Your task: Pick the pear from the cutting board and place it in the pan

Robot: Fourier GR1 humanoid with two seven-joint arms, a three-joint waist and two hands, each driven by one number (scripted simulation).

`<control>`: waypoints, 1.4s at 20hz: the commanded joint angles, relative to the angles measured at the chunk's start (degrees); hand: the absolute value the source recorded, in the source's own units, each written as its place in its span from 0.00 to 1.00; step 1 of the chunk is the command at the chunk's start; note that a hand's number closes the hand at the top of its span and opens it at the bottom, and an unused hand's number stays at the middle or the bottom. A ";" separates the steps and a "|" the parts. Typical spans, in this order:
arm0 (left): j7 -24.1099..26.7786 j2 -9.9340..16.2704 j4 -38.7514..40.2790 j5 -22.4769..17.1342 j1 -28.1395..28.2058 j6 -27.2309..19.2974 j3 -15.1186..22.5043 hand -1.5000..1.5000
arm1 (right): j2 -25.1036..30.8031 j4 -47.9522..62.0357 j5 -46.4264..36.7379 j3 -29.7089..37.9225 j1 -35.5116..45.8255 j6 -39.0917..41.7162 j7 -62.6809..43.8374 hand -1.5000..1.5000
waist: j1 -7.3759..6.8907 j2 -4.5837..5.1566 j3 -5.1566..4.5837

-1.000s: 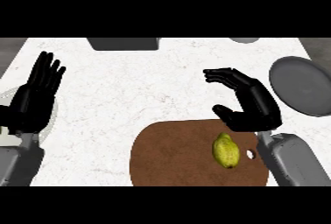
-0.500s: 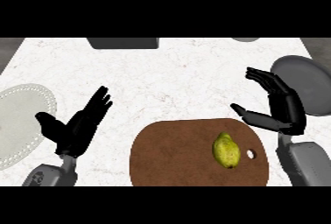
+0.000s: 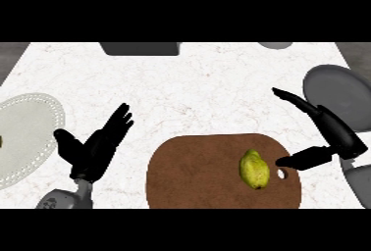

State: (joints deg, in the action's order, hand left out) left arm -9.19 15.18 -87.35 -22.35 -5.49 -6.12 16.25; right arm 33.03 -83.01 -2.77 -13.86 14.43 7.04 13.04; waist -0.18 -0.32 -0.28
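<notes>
The pear (image 3: 253, 169), yellow-green and smooth, lies on the brown wooden cutting board (image 3: 196, 171), near its right end. The right hand (image 3: 330, 137) stands just beside it, spread wide and holding nothing, probably ready to close on the fruit. The grey, round pan (image 3: 340, 90) waits at the far right. The left hand (image 3: 98, 144) rests open on the white marbled tabletop (image 3: 203, 83).

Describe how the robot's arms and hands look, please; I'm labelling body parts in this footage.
Both hands are matte black, with slender segmented fingers and a stubby thumb. The left hand joins a grey forearm through a narrow wrist above a rounded joint. The right hand meets a smooth, lighter grey forearm at the view's right edge. No cables, markings or sleeves show.
</notes>
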 commanded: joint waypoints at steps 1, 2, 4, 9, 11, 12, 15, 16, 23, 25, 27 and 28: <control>-0.66 0.20 -0.16 0.42 -0.15 0.47 0.64 0.50 | 8.39 -3.36 -8.64 -6.63 2.80 5.87 -10.47 0.00 | -0.18 -0.13 -0.10; -1.89 0.33 -0.42 -0.15 -1.01 -0.51 -0.64 0.50 | 8.42 -5.56 -9.12 -8.46 3.79 7.73 -14.30 0.00 | -0.18 -0.20 -0.08; 0.00 0.41 0.65 -0.60 -0.31 1.13 -1.12 0.50 | 9.19 -9.41 -8.69 -9.73 6.56 11.85 -21.40 0.00 | 0.00 -0.13 -0.05; 3.54 0.83 1.76 -0.74 2.35 3.24 -1.92 0.50 | 12.15 -17.46 -6.71 -15.11 6.91 24.02 -32.66 0.00 | 0.47 -0.17 0.03; 0.77 0.82 2.23 -1.27 -0.79 3.27 -2.50 0.50 | 7.70 -19.81 -4.85 -17.18 11.34 27.19 -42.64 0.00 | 0.11 0.01 0.06; 2.67 1.01 1.67 -1.10 1.31 4.22 -2.44 0.50 | 5.54 -20.66 -5.25 -18.34 11.79 27.15 -46.45 0.00 | -0.17 0.04 0.10; -0.52 -0.11 -2.08 0.18 0.47 1.30 -2.01 0.50 | 0.64 -24.96 -1.06 -18.66 10.95 28.98 -57.63 0.00 | 0.09 0.04 0.19; 0.09 -0.03 -1.14 0.21 0.98 2.39 -2.38 0.50 | -0.73 -26.03 -5.30 -20.88 7.78 26.45 -57.90 0.00 | 0.23 0.13 0.23; -1.20 -2.71 -3.57 2.78 3.61 3.21 -2.42 0.50 | -7.81 -26.17 -7.84 -16.50 6.47 31.82 -63.30 0.00 | 0.01 0.26 0.27; -4.66 -2.67 -3.17 2.23 -0.08 2.04 -3.83 0.50 | -6.88 -25.43 -17.39 -21.29 3.21 27.78 -58.29 0.00 | 0.15 0.27 0.29; -2.85 -3.12 -2.22 2.94 1.50 3.58 -3.25 0.50 | -5.92 -22.80 -19.83 -19.96 3.86 28.95 -55.60 0.00 | 0.06 0.30 0.29; -4.03 -3.56 -3.95 3.66 1.67 1.92 -2.64 0.50 | -6.34 -21.33 -19.51 -19.62 6.73 30.71 -58.04 0.00 | -0.11 0.29 0.29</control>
State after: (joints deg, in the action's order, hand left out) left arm -11.60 12.55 -89.70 -19.67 -4.12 -3.40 13.16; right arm 27.86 -106.76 -17.48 -32.75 19.71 36.17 -43.90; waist -0.12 -0.05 -0.01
